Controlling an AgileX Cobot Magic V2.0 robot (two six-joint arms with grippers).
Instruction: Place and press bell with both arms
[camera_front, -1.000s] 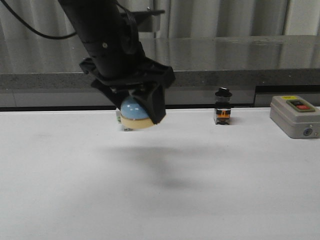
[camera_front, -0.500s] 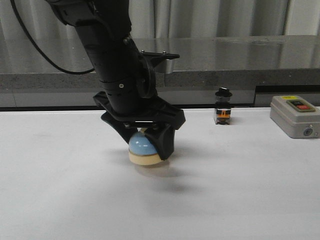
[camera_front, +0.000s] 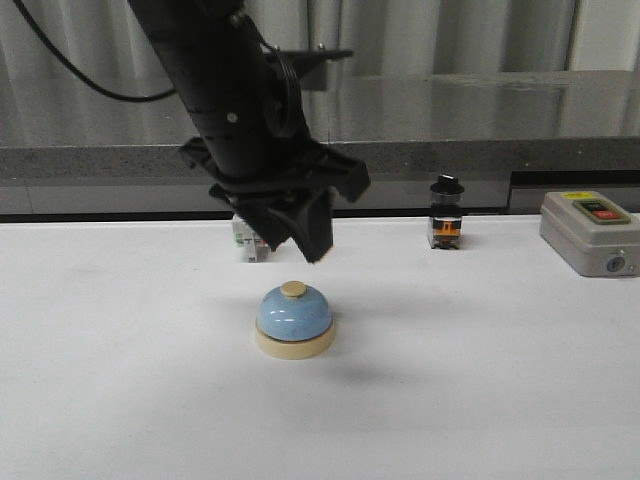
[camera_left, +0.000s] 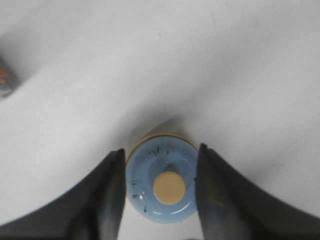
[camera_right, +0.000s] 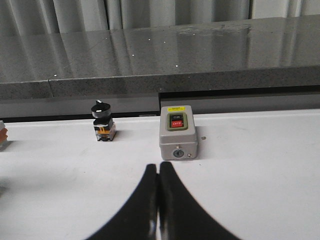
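Observation:
The light-blue bell (camera_front: 294, 318) with cream base and cream top button stands upright on the white table, near the middle. My left gripper (camera_front: 297, 250) hangs open just above it, not touching it. In the left wrist view the bell (camera_left: 162, 187) shows from above between the two black fingers (camera_left: 107, 195), with a gap on each side. My right gripper (camera_right: 159, 167) is shut and empty, well above the table in front of the grey box. It is out of the front view.
A grey box with red and green buttons (camera_front: 590, 232) sits at the back right, also in the right wrist view (camera_right: 178, 132). A black-knobbed switch (camera_front: 446, 212) stands at the back centre. A small white switch (camera_front: 245, 240) is partly hidden behind the left gripper. A grey ledge runs behind the table.
The left gripper came down with the bell, set it on the table, opened, and rose clear of it.

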